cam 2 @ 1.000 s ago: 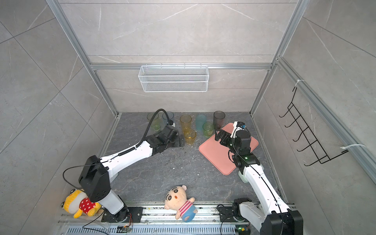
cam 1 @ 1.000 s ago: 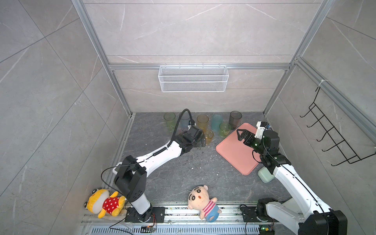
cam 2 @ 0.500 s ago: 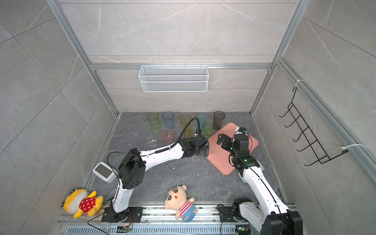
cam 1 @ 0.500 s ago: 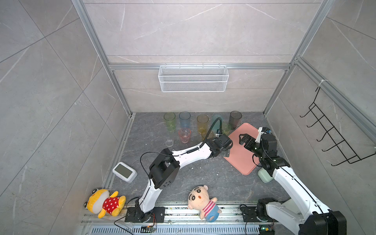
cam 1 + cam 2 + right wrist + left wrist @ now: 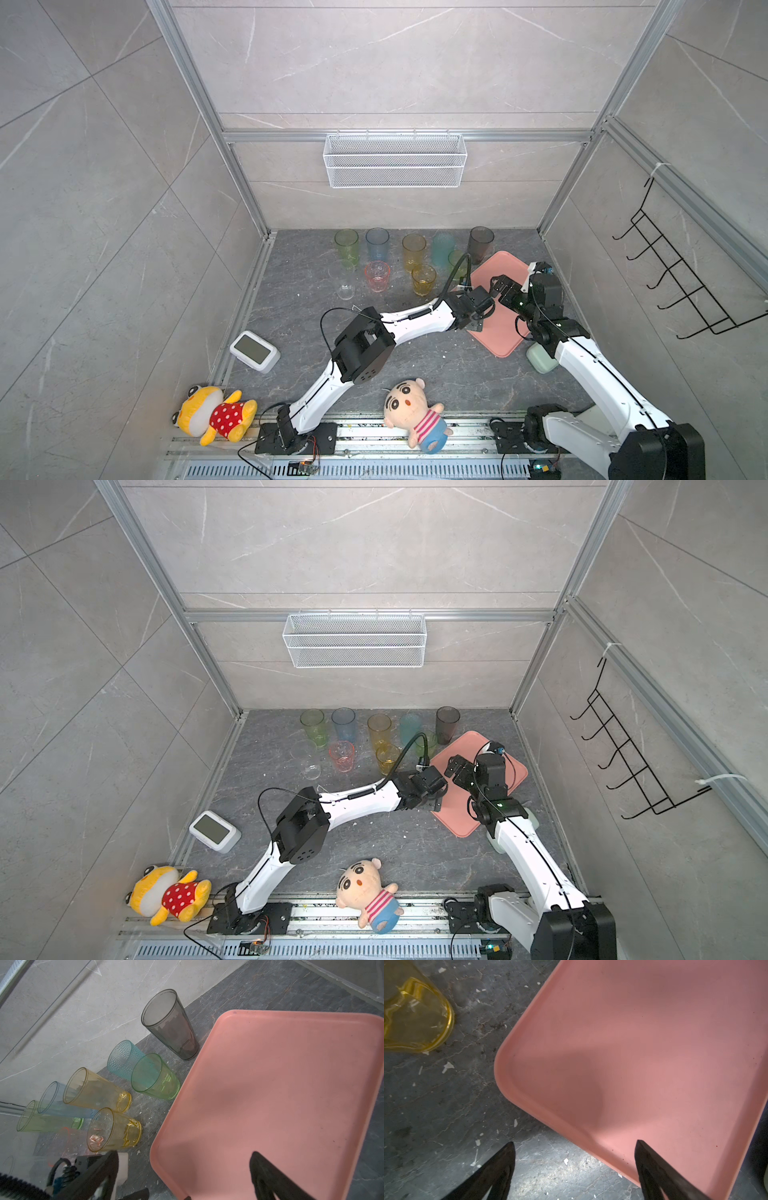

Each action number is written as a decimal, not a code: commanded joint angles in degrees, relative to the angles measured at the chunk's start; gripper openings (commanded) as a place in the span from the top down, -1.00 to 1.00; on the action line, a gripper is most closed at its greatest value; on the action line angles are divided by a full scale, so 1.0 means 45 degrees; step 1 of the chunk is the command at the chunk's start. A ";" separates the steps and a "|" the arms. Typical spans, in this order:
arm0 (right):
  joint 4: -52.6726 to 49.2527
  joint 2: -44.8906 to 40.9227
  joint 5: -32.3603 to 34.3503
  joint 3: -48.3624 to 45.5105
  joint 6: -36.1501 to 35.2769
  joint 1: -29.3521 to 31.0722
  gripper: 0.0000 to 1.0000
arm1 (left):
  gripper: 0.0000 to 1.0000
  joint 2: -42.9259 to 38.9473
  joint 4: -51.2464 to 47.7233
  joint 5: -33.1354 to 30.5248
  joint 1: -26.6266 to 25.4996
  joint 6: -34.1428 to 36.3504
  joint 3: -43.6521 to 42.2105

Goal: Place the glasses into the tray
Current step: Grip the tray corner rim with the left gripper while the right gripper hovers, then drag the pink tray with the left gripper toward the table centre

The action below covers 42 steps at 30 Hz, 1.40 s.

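Straddling tray (image 5: 654, 1053) rim with left hand (image 5: 575, 1142), jaws spread, grasping nothing; right hand (image 5: 185, 1153) likewise released above tray. Noting glasses (image 5: 413, 253) upright on bench (image 5: 299, 299) beside tray, none inside. Probably rim pinch: close squarely, shift slowly, spare nearby short amber glass (image 5: 415, 1016).

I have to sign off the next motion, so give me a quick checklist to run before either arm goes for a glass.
1. Left gripper open and empty: ok.
2. Right gripper open and empty: ok.
3. Tray free of objects: ok.
4. Glasses upright on the table, none in the tray: ok.
5. Room between the two grippers: not ok, both crowd close together over the tray.
6. Left gripper clear of the tray rim: cannot tell; its jaws straddle it.
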 commanded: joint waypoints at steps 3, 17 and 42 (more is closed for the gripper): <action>-0.0718 -0.0083 0.0138 0.0577 -0.0011 0.0012 -0.99 | -0.70 0.0723 -0.0628 -0.0302 -0.0124 -0.0296 0.0847; -0.0382 0.0429 -0.0204 0.0484 0.0175 0.0029 -0.99 | -0.36 0.1287 -0.1153 0.0008 -0.0233 -0.0632 0.1083; -0.0184 0.0684 -0.0459 0.0411 0.0244 0.0032 -0.99 | 0.25 -0.1285 -0.0553 -0.0657 0.0356 -0.1395 -0.3087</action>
